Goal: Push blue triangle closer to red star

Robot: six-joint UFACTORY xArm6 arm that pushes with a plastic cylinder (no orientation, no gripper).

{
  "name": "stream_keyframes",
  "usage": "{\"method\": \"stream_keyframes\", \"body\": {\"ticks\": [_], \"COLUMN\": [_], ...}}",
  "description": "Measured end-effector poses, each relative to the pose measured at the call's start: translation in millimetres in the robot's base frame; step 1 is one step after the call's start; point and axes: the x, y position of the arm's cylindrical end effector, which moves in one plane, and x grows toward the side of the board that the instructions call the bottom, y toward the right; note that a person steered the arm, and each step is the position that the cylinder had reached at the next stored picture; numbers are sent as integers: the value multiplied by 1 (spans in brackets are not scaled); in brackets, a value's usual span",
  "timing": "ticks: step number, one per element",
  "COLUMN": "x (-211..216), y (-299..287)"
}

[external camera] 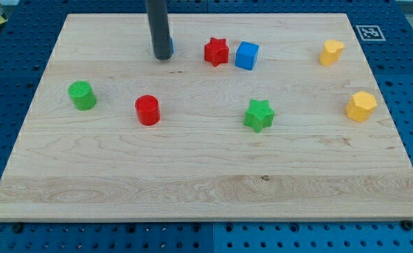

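The red star [216,51] lies near the view's top, just left of a blue cube [246,55]. The blue triangle [170,48] is almost wholly hidden behind my rod; only a thin blue sliver shows at the rod's right edge. My tip [161,57] rests on the board directly in front of that sliver, well to the left of the red star. A clear gap of board separates the sliver from the star.
A green cylinder [82,95] and a red cylinder [147,109] stand at the left middle. A green star [259,114] lies at centre right. Two yellow blocks [331,52] [361,105] sit at the right. The wooden board [206,183] rests on a blue pegboard.
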Motion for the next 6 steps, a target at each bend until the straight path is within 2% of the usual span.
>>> {"method": "stream_keyframes", "body": {"ticks": [1, 2, 3, 5, 6], "x": [-9, -35, -50, -5, 2], "y": [-54, -80, -62, 48, 74]}}
